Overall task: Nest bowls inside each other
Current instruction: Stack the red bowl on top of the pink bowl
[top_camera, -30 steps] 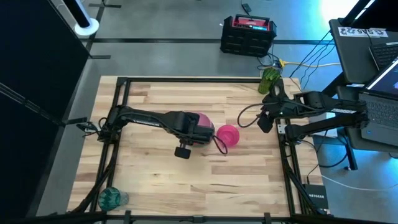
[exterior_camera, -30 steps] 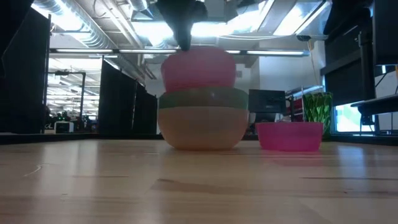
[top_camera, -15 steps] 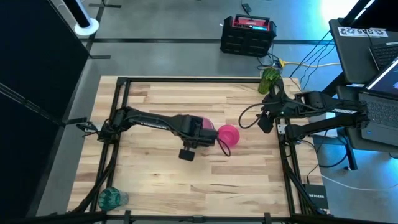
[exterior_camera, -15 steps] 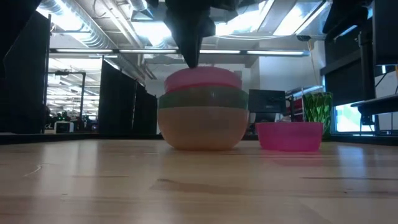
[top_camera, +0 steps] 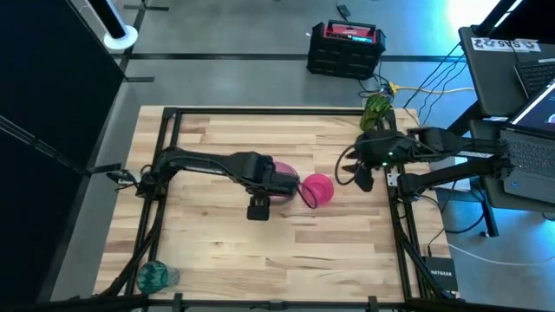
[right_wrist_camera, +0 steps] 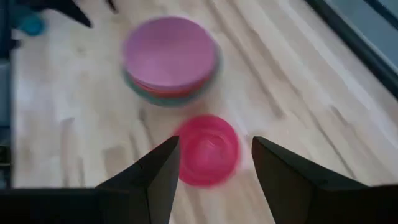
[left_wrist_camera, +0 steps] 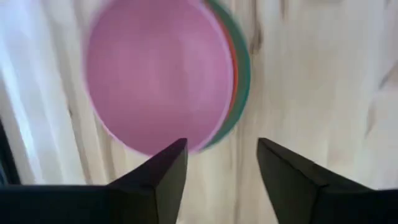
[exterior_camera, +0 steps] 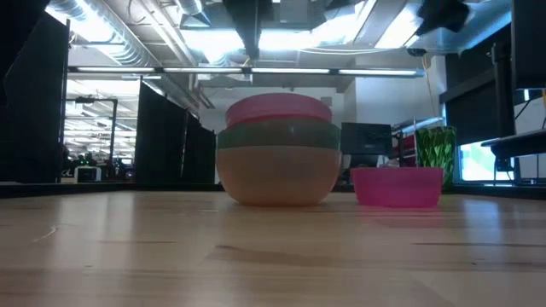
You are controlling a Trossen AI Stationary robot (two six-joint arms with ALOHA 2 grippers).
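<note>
Stack of nested bowls (exterior_camera: 278, 153) at table centre, pink bowl (left_wrist_camera: 158, 74) seated topmost; magenta bowl (right_wrist_camera: 207, 149) just beside.
Left gripper (left_wrist_camera: 217, 162) spread, empty, above stack; right gripper (right_wrist_camera: 214, 162) spread, empty.
Risk judged: magenta bowl clipped, pushed into stack during approach.

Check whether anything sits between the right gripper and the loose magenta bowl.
Nothing visible does. The right gripper, open, looks straight onto the magenta bowl, which sits alone on bare wood. The nested stack lies beyond it, and the left gripper hangs above that stack, off this path.
</note>
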